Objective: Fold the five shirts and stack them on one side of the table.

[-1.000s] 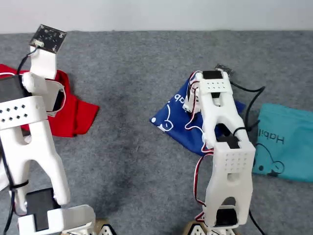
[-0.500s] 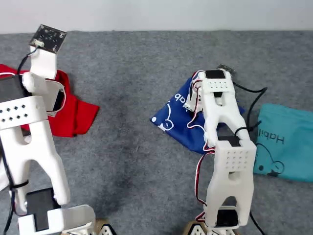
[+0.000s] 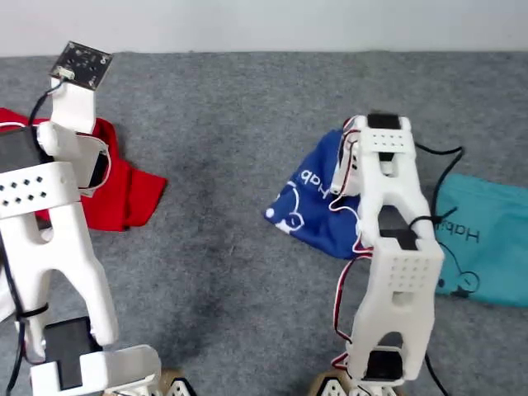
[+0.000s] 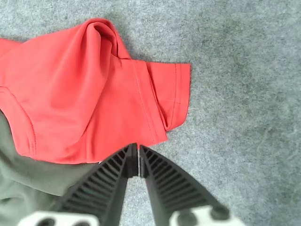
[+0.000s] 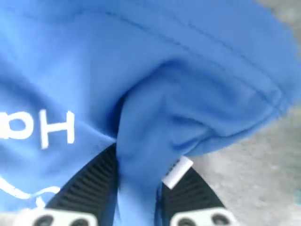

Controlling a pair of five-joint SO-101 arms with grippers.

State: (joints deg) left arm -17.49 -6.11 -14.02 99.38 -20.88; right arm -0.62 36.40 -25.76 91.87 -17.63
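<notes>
- While your right arm (image 3: 394, 247) reaches out over the right half of the grey table (image 3: 214, 115), its right gripper (image 5: 138, 172) is clamped on a bunched fold of the blue shirt (image 5: 155, 61); cloth fills the gap between the black fingers (image 5: 91, 179); a small white label (image 5: 178, 172) pokes out beside one of them.
- Seen from the high view, the blue shirt (image 3: 313, 206) lies crumpled on the table with its white print facing up; its far side is tucked under the arm, where the cloth is gathered.
- Just beside it, toward the table's right edge, you have the teal shirt (image 3: 487, 247) lying flat with its print up; the arm covers the strip between the two, so you cannot tell whether they touch.
- Over on the other side, your left gripper (image 4: 138, 150) is clenched with nothing in it; its ribbed black jaws are pressed together, tips pointing at the hem of the red shirt (image 4: 94, 94).
- Below your left arm (image 3: 49, 223), the red shirt (image 3: 128, 194) sits rumpled at the table's left edge; one short sleeve is spread toward the middle, well apart from the blue shirt.
- Against the red shirt's hem, the left wrist view shows an olive-grey garment (image 4: 28, 183); the two are touching.
</notes>
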